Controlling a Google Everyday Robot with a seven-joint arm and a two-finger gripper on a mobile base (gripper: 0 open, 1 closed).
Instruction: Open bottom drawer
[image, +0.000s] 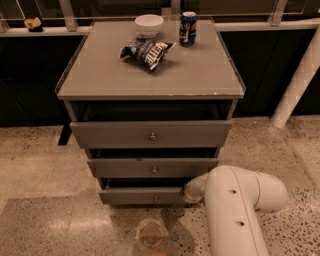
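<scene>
Cabinet top (150, 80) carries three items: a white bowl (149, 24) at rear centre, a blue drink can (188, 29) upright just right of it, and a crumpled snack bag (146, 51) lying in front of the bowl. Top drawer (115, 134) and middle drawer (120, 168) stand partly pulled out. A white post (299, 80) leans at right. The gripper (191, 190) sits low at the cabinet's right front.

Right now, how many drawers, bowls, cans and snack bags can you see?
Drawers: 3 (top drawer, middle drawer, bottom drawer)
Bowl: 1
Can: 1
Snack bag: 1
Total: 6
The tool is by the bottom drawer's right end.

Cabinet top (190, 75): bowl (149, 24), can (188, 28), maybe chips (146, 51); hand (189, 190) at bottom drawer (142, 196).
</scene>
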